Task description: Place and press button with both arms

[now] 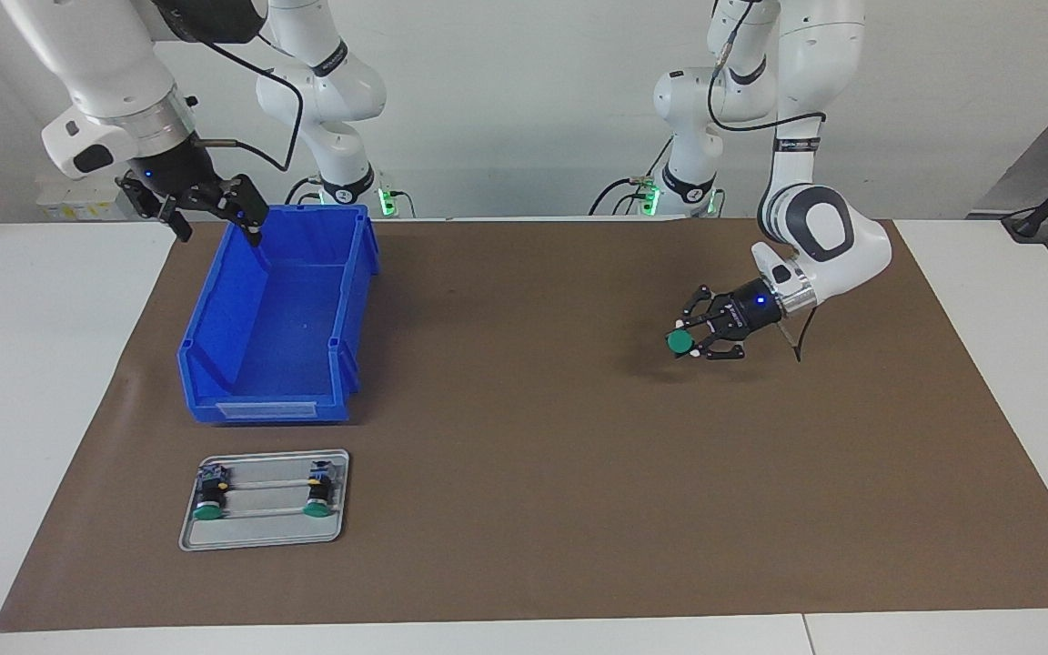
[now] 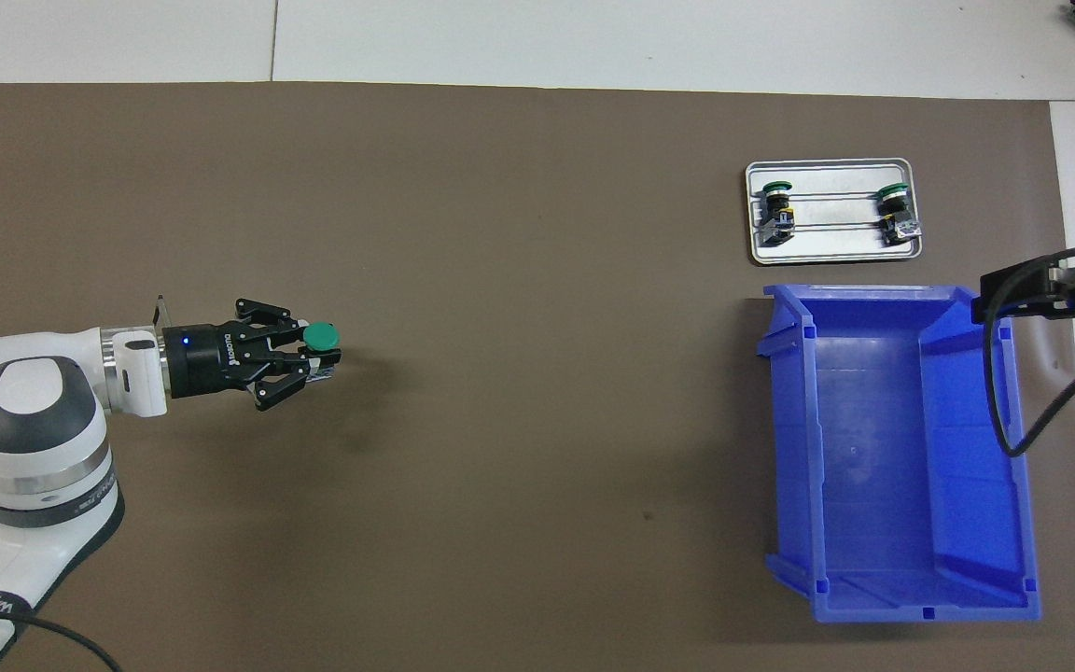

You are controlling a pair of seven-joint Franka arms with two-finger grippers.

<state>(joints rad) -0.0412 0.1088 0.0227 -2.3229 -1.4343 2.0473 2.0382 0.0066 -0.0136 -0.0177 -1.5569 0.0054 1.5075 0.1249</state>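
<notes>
1. Gripping a button [image 1: 680, 341] by its black cylindrical body, the left tool [image 1: 701, 338] lies nearly level over the brown mat [image 1: 533, 428] toward the left arm's end of the table; its black, claw-like linked fingers are clenched round the part, and the round, smooth green cap juts out past the fingertips.
2. Its silver wrist ring and glossy white, rounded arm casing lead back toward the robots, with a thin black cable trailing off the wrist.
3. The right tool [image 1: 215, 214] hangs with its fingers spread and released, holding nothing, over the rim of the blue bin [image 1: 215, 346] at the end farthest from the robots; a black cable loops from its silver wrist.
4. The bin is moulded, shiny plastic, rectangular with sloped walls and a low cut-out front, and nothing shows inside it.
5. Just beside the bin, farther from the robots, lies a flat grey metal tray [image 1: 265, 541] with rounded corners and a raised lip.
6. Two more buttons [image 1: 209, 496] [image 1: 317, 492] lie in the tray, well apart, each with a green cap, black barrel and yellow mark.
7. The mat is matte and flat, covering a white table [image 1: 42, 409].
</notes>
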